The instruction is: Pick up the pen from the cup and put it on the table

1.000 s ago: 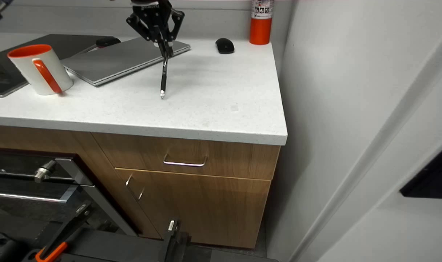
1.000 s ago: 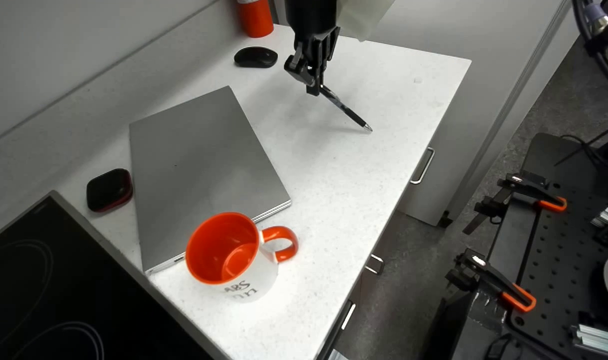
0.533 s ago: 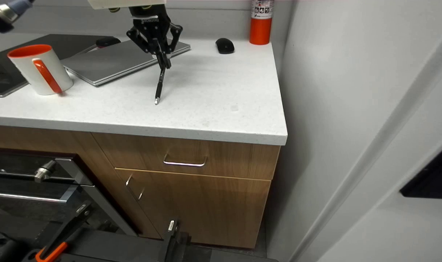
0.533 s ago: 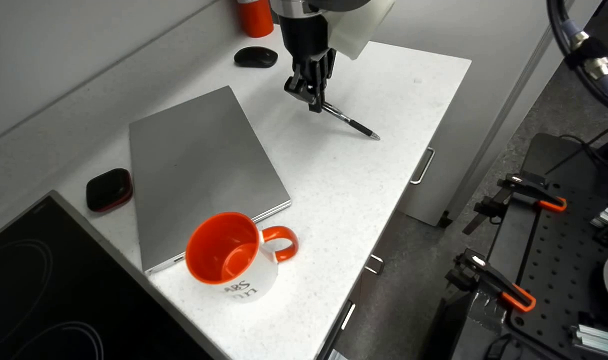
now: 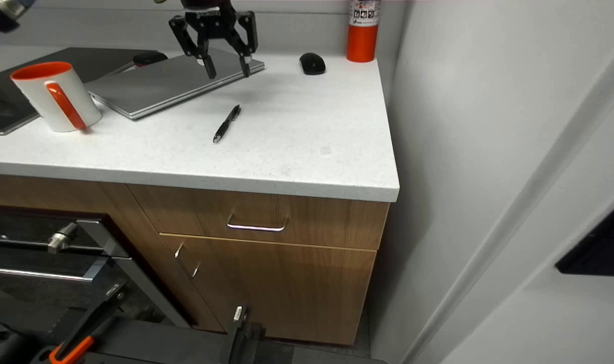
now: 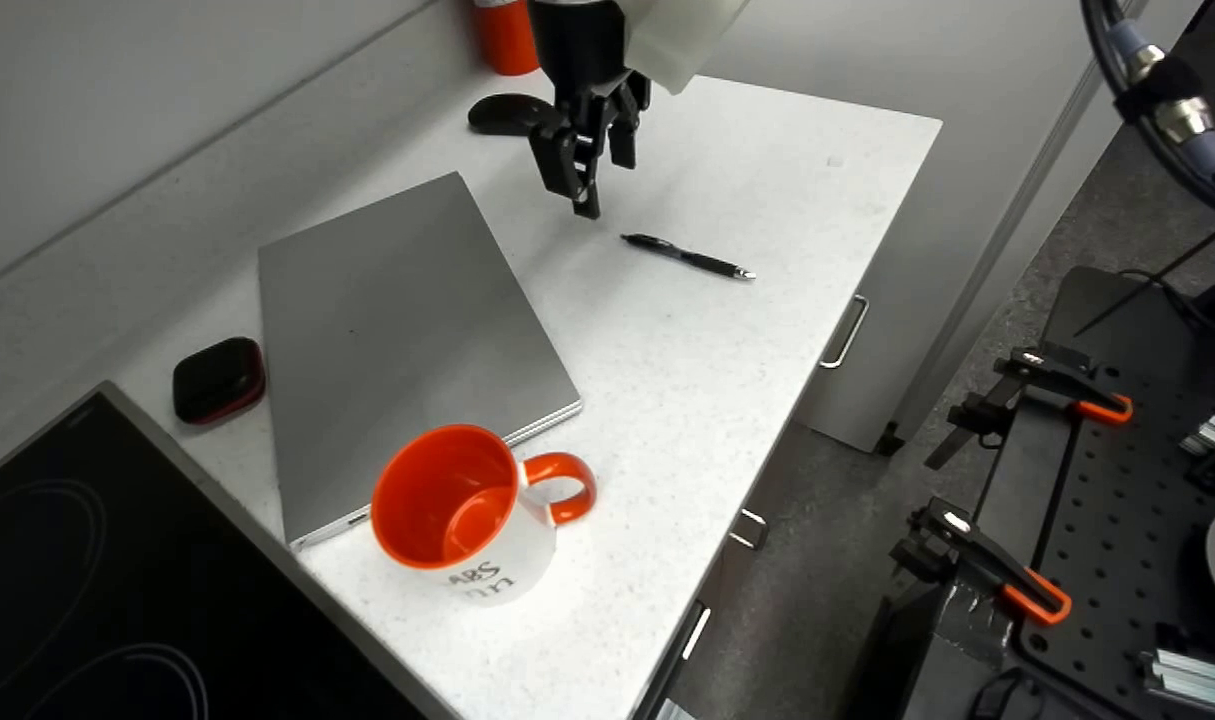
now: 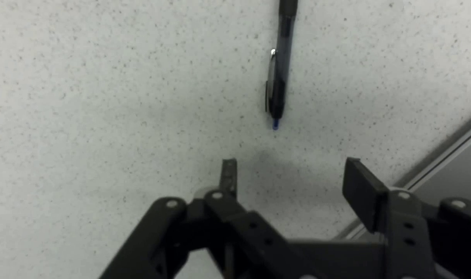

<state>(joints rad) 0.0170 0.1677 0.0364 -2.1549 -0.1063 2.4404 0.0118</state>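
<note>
The dark pen (image 5: 226,124) lies flat on the white table (image 5: 307,131), clear of the jaws; an exterior view shows the same pen (image 6: 689,258) with its silver tip toward the counter's front edge. In the wrist view the pen (image 7: 283,62) has its clip end just ahead of the fingers. My gripper (image 7: 291,159) is open, its two fingers wide apart with only bare counter between them. Both exterior views show the gripper (image 5: 229,76) raised above the table, behind the pen. The white cup (image 6: 512,560) with orange rim and handle stands upright, and its visible inside holds nothing.
A grey laptop-like slab (image 6: 407,340) lies between the cup and the gripper. Behind it are a black mouse (image 5: 312,64) and a red bottle (image 5: 362,43). A small black case (image 6: 219,380) sits near the dark cooktop (image 6: 97,580).
The gripper, shut on the pen in the earlier frames, lowered it to the counter and then opened. It has since moved slightly back, and the pen lies flat where it was released.
</note>
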